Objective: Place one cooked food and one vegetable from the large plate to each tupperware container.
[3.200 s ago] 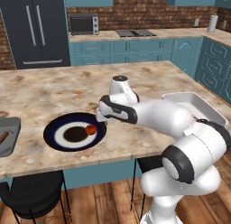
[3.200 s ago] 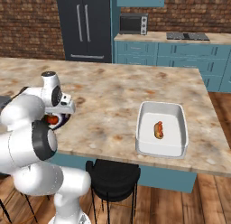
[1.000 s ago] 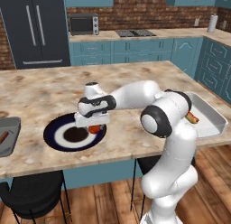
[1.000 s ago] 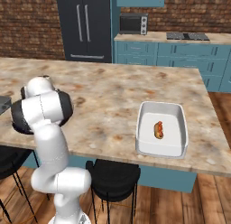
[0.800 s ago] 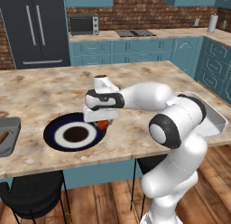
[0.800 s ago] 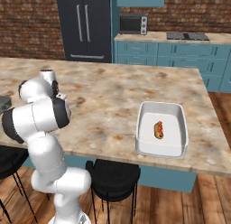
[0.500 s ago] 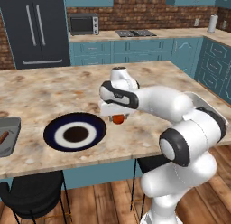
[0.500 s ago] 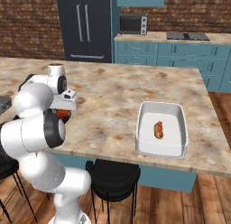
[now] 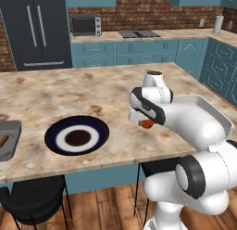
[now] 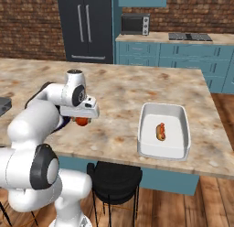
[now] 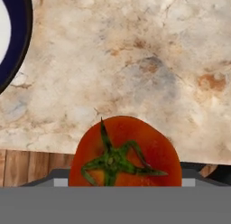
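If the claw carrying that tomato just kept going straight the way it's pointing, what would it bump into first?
Probably the bare marble counter. The gripper points down with the tomato in it, beside the large plate, so the tomato would likely touch first.

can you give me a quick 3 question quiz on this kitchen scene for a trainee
1. True or false: the gripper is carrying a tomato above the counter.
2. What lies in the white container? A) a sausage B) a tomato C) nothing
3. Fill in: the large plate now has ____ food on it.

Key
1. True: the red tomato sits between the jaws, clear of the marble.
2. A: a single sausage lies near its middle.
3. No: its dark centre and white ring are bare.
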